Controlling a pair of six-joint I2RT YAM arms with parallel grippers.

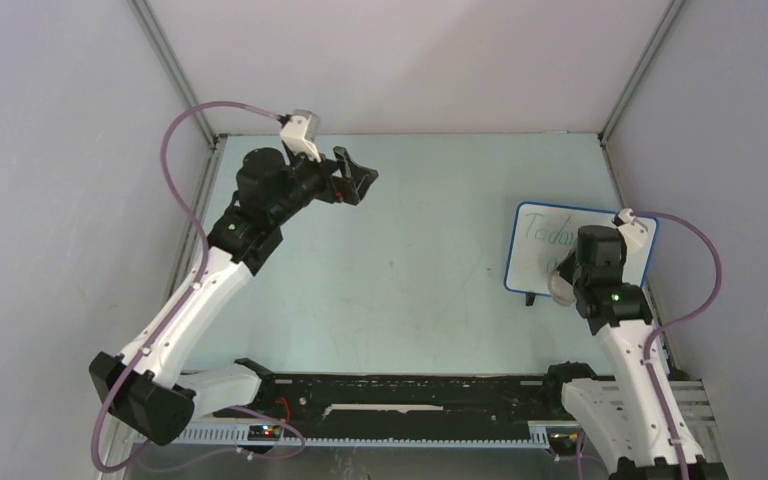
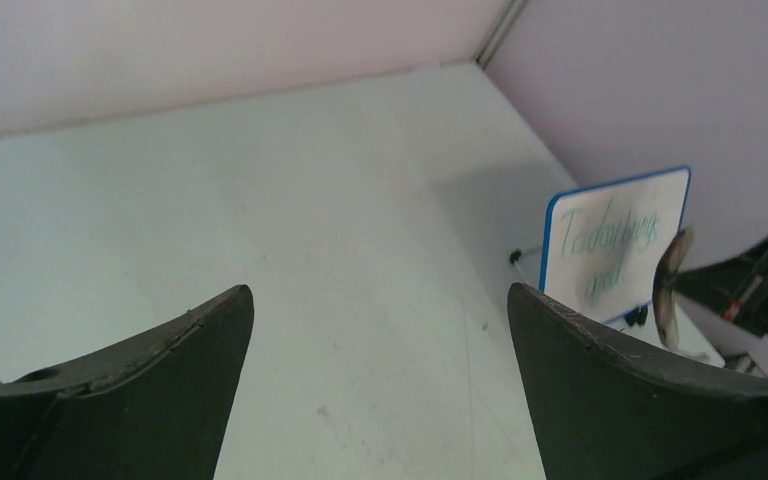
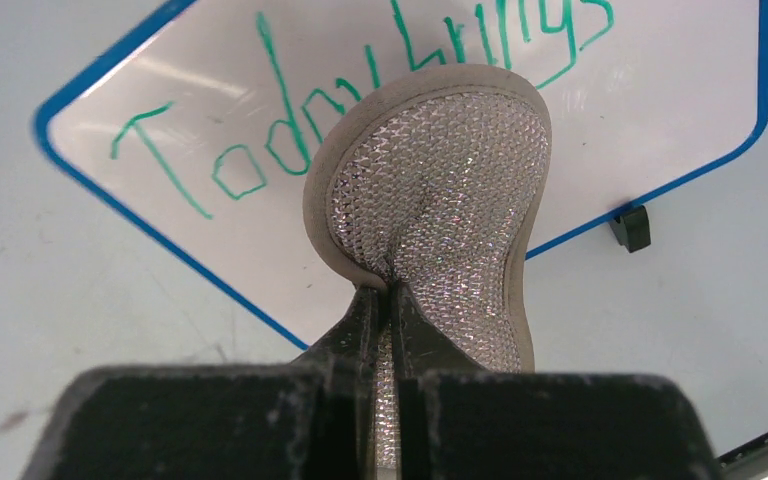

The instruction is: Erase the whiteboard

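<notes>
The whiteboard (image 1: 545, 240), white with a blue rim and black feet, stands propped at the table's right side and bears green handwriting (image 3: 260, 140). My right gripper (image 3: 390, 290) is shut on a grey-beige oval sponge pad (image 3: 450, 180) with a glittery mesh face. The pad stands in front of the board's writing; whether it touches I cannot tell. The left wrist view shows the whiteboard (image 2: 615, 240) far off with the sponge pad (image 2: 672, 285) at its right edge. My left gripper (image 1: 357, 178) hangs open over the far left of the table, nothing between its fingers (image 2: 175, 385).
The pale green table (image 1: 410, 270) is walled on three sides by grey panels. A black rail (image 1: 410, 395) with both arm bases runs along the near edge. The right wall (image 1: 720, 150) stands just behind the board.
</notes>
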